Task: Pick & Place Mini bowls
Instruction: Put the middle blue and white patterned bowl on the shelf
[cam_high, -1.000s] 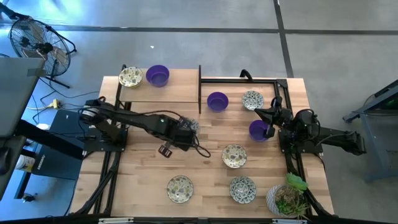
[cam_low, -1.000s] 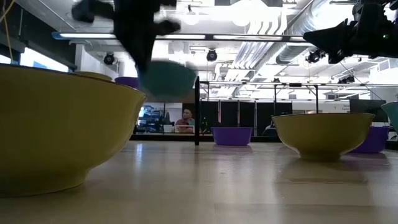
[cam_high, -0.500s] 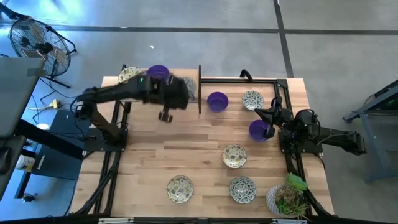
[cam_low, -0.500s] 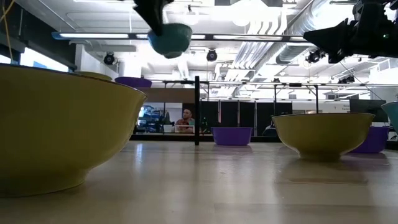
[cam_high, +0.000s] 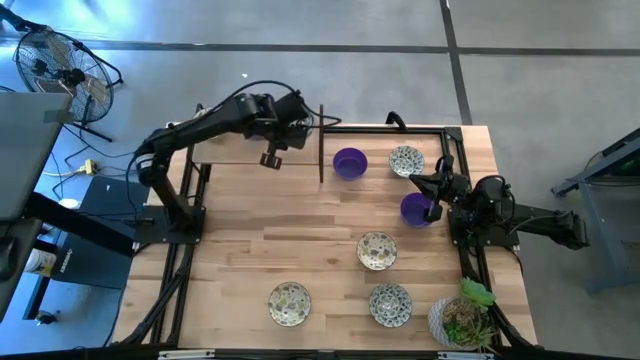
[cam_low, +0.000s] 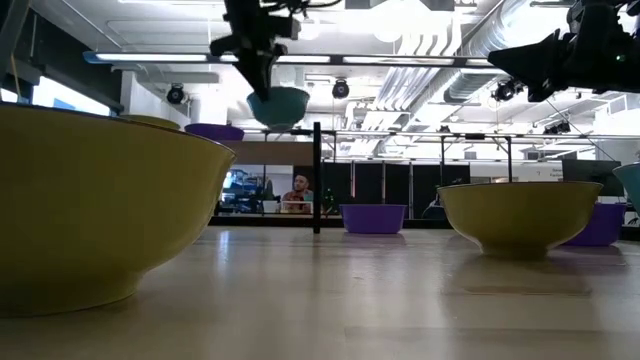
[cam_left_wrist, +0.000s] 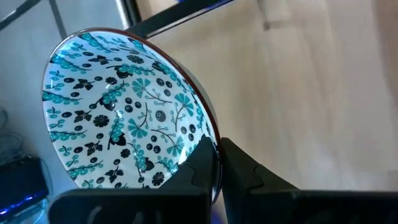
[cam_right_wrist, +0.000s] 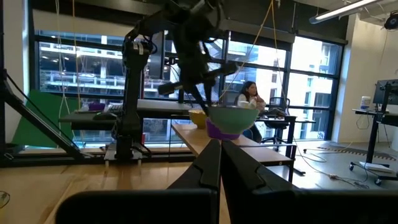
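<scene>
Mini bowls (cam_high: 377, 250) on wooden table (cam_high: 240, 260), grey concrete floor (cam_high: 560, 60)

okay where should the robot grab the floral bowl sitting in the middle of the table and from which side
Pinch the floral bowl by its thin rim, coming straight down from above. It sits upright and open-topped with bare wood all round, so one finger can go inside the wall and one outside.
</scene>
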